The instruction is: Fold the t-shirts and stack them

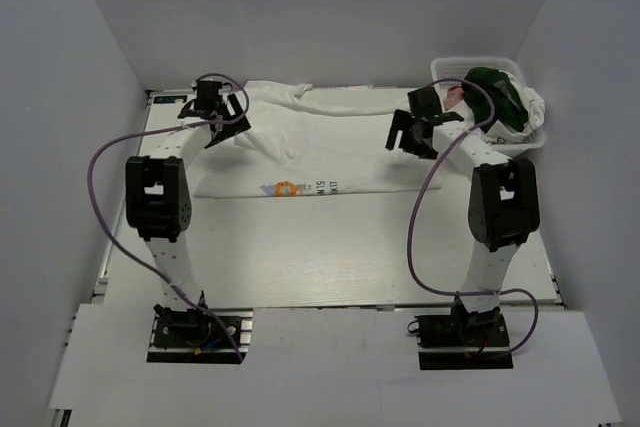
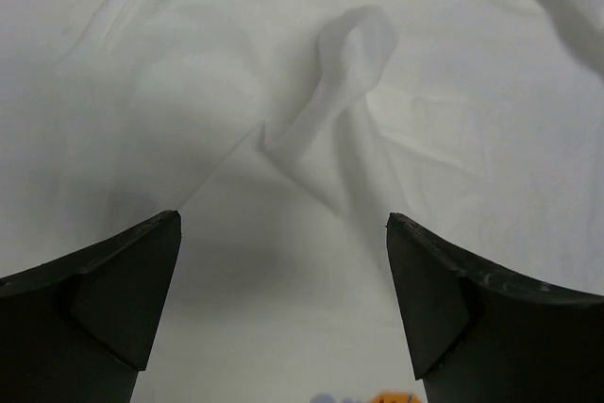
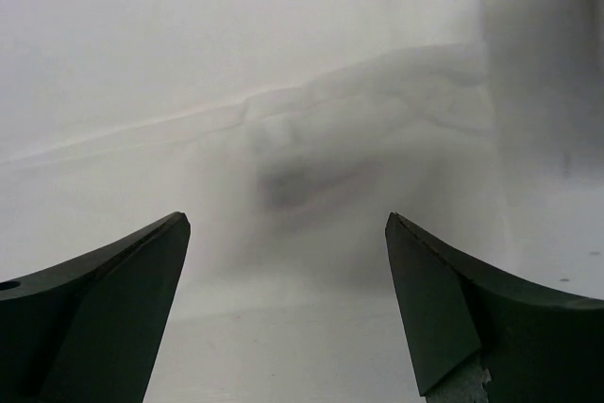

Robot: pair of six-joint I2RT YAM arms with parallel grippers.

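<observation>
walls (image 1: 90, 47): plain pale grey, three sides | table (image 1: 330, 257): white top | light: even, soft

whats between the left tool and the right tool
Only the white t-shirt, spread on the table; the top view shows nothing else there.

White graphic t-shirt (image 1: 330, 147) lies spread, wrinkled; green, pink and white t-shirts (image 1: 497, 99) heaped far right

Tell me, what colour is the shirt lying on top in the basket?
The shirt is dark green; the top external view shows it best.
</observation>
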